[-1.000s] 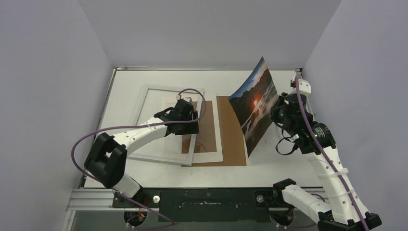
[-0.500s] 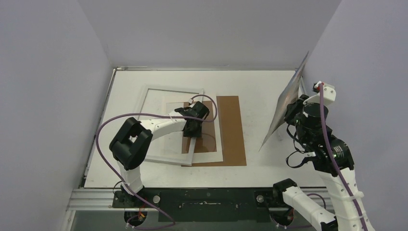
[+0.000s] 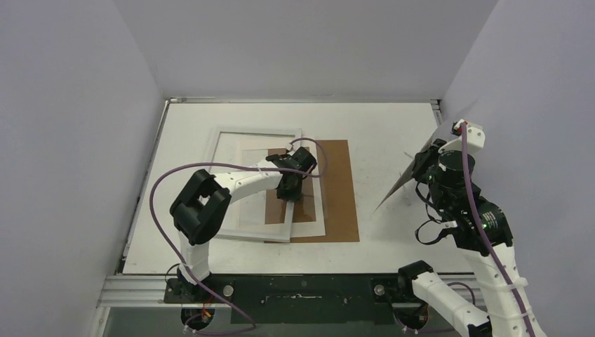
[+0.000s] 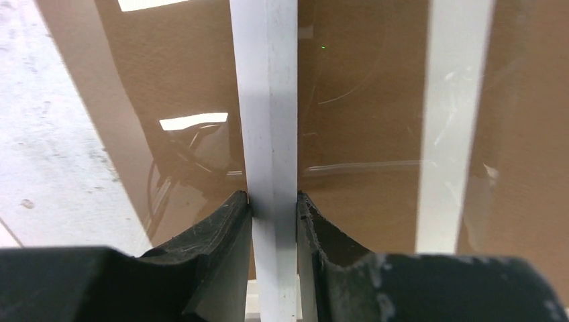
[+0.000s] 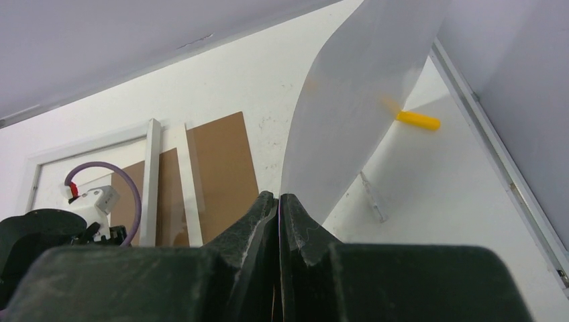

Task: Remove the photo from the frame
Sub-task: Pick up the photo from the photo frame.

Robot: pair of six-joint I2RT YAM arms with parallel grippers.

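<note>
First: Since a second ago our right gripper (image 3: 422, 166) has swung the photo (image 3: 404, 181) away to the right. It was showing its sunset face to the overhead camera and now we see it almost edge-on.

Second: Where do we find the photo now?

First: We find it up off the table (image 3: 379, 126) at the right side, well apart from the frame (image 3: 256, 130). Our right gripper's fingers are pressed together on its lower edge. From the wrist we see only its white back, curving up and away.

Second: And our left side?

First: Our left gripper (image 4: 274, 201) has moved right and narrowed. It now clamps the frame's right-hand white bar, one finger on each side and both touching.

Second: What lies beneath?

First: We see the brown backing board (image 3: 340, 189) flat on the table, just right of the frame and partly under it. A small yellow piece (image 5: 417, 120) lies far right, beyond the photo.
</note>
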